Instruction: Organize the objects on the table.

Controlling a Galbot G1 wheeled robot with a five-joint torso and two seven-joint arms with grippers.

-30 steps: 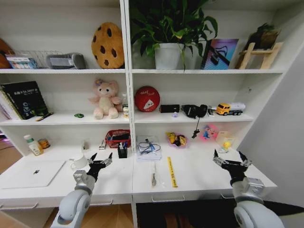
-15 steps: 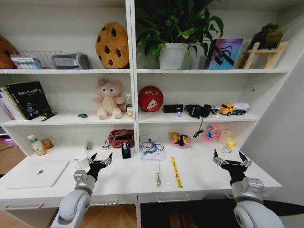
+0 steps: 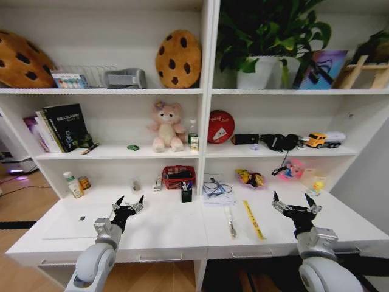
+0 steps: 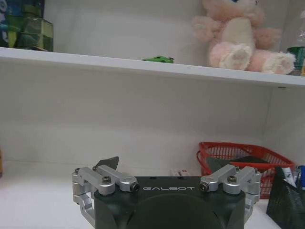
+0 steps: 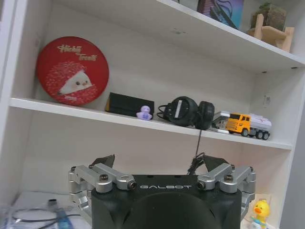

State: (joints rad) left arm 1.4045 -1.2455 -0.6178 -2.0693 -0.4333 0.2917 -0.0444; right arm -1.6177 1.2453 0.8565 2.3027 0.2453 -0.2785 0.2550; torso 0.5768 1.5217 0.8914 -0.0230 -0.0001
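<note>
Both grippers (image 3: 128, 205) (image 3: 296, 205) apart-fingered (above table (image 3: 182, 228))

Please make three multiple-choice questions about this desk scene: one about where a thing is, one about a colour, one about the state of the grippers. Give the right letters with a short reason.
1. Where does the laptop lie?
A. On the left part of the table
B. On the top shelf
C. Inside the red basket

2. What colour is the long ruler on the table?
A. Blue
B. Yellow
C. White

3. How do the two grippers stand?
A. Both shut on pens
B. The left one holds the bottle
C. Both open and holding nothing

Answers:
1. A: the head view shows it flat on the desk top, to the left of the left gripper.
2. B: it is a yellow strip lying right of the middle of the table.
3. C: the left gripper and the right gripper have their fingers spread above the table's front part, with nothing between them.
</note>
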